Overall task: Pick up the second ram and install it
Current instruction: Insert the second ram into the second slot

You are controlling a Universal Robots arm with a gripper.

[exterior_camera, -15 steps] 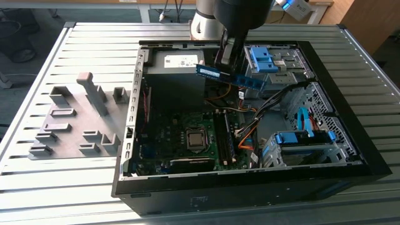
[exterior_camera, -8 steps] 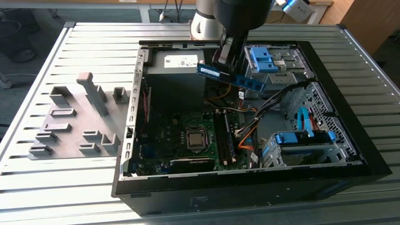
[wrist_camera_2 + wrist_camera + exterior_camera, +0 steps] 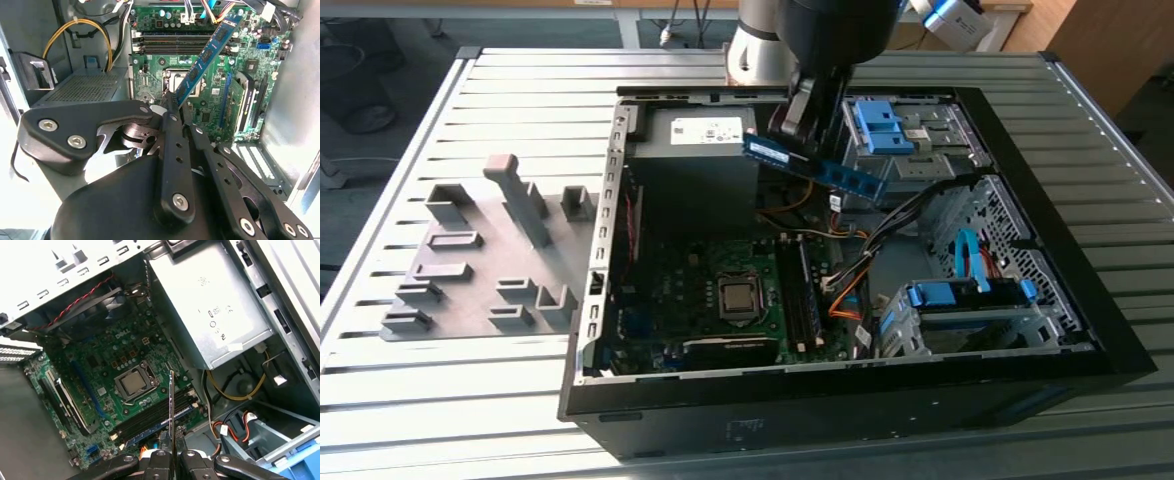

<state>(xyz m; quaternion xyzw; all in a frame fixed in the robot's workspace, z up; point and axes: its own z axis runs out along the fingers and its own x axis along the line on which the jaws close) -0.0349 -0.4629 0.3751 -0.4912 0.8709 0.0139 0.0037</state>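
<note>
Our fingers [image 3: 175, 107] are clenched near the middle of the second ram [image 3: 205, 55], pinching the thin board across its flat faces, as both wrist views show. In the first wrist view the stick [image 3: 171, 415] is seen edge-on, rising straight out from between the fingertips. We hold it in the air above the open computer case [image 3: 1067, 330], toward the far side near the grey power supply [image 3: 700, 135] and the blue drive bracket [image 3: 878, 125]. Below it lies the green motherboard [image 3: 100, 360], with the processor socket [image 3: 134, 385] and the long memory slots [image 3: 160, 412] beside it; one slot looks filled already.

We judge the board light and stiff, yet fragile: its chips and contact edge should not be pressed, so a grip on the short end or long edges suits it best. Held near its middle, it could tilt or slip. On the exterior view's left, grey blocks [image 3: 480, 260] stand on the slatted tabletop [image 3: 440, 400].
</note>
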